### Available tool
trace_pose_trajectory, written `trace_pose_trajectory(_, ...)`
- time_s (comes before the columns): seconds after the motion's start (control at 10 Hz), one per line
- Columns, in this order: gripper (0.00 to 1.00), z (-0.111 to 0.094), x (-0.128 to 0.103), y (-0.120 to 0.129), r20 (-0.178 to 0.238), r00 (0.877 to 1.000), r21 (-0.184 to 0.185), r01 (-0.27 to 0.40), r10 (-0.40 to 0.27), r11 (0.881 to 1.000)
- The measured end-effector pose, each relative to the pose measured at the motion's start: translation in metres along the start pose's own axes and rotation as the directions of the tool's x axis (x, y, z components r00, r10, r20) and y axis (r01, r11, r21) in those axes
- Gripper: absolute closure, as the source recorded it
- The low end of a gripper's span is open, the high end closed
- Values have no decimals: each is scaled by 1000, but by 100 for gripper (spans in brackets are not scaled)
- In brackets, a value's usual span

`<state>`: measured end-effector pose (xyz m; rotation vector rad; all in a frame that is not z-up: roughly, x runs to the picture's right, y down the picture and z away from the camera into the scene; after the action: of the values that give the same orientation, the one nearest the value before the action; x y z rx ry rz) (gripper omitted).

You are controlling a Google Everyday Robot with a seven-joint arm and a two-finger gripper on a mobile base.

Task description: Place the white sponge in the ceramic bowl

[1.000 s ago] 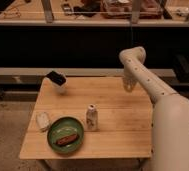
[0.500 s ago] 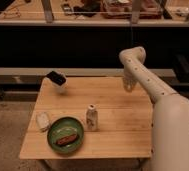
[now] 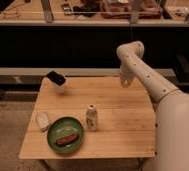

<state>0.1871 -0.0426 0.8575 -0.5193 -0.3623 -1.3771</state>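
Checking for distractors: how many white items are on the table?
3: the white sponge left of the ceramic bowl, a bottle right of it, a black-topped object at the far-left corner. Gripper hangs by the far-right edge.

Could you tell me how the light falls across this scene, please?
Camera view: warm, even light on the wooden table, so the white sponge and the ceramic bowl beside it show plainly; camera view again: the band behind the table is nearly black, and the gripper hangs pale at the table's far right edge.
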Motion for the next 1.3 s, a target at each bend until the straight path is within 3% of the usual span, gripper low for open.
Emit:
trace_pose_trajectory(0.1, 94, -31, -5, -35, -46, 994, 42, 98, -96, 994)
trace_pose_trajectory(0.2, 94, -75, -29, -89, -106, 966, 109, 248, -237, 962)
trace_pose_trajectory(0.3, 94, -96, -47, -119, -132, 941, 148, 330, -312, 932)
trace_pose_trajectory(0.4, 94, -117, -72, -149, -156, 907, 188, 416, -391, 890)
trace_pose_trajectory(0.5, 94, -139, -113, -191, -177, 850, 242, 526, -496, 815)
trace_pose_trajectory(0.6, 97, -155, -156, -229, -201, 783, 288, 621, -588, 729)
trace_pose_trajectory(0.7, 100, -162, -189, -255, -222, 730, 317, 681, -647, 660)
trace_pose_trajectory(0.8, 98, -166, -237, -287, -257, 644, 345, 757, -720, 555)
trace_pose_trajectory(0.9, 93, -167, -261, -301, -283, 593, 350, 796, -754, 495)
trace_pose_trajectory(1.0, 86, -165, -279, -308, -309, 552, 344, 824, -774, 450)
trace_pose_trajectory(1.2, 81, -162, -304, -317, -357, 487, 320, 865, -797, 386)
trace_pose_trajectory(1.3, 81, -162, -307, -319, -361, 480, 319, 869, -800, 378)
